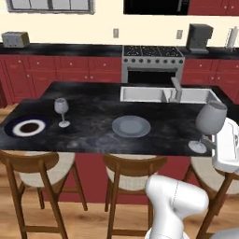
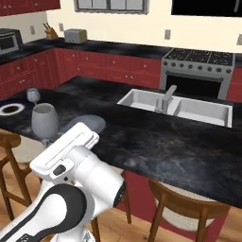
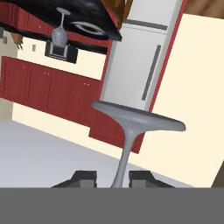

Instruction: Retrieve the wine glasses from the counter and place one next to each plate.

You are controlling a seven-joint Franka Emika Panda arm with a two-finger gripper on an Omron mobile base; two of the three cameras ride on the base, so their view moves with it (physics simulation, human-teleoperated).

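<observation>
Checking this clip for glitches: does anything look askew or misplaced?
Nothing damaged or spilled. One clear stemmed wine glass is tilted, its stem in the gripper. The other wine glass stands upright beside the blue-rimmed plate.

A home kitchen: red cabinets [image 1: 56,70], steel range [image 1: 151,63], island sink [image 1: 168,94], toaster [image 1: 15,39], wooden stools [image 1: 35,182].

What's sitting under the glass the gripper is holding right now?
The held wine glass hangs at the island worktop's near edge, foot near the surface; contact can't be judged. The gripper clasps its stem. The grey plate lies apart.
</observation>
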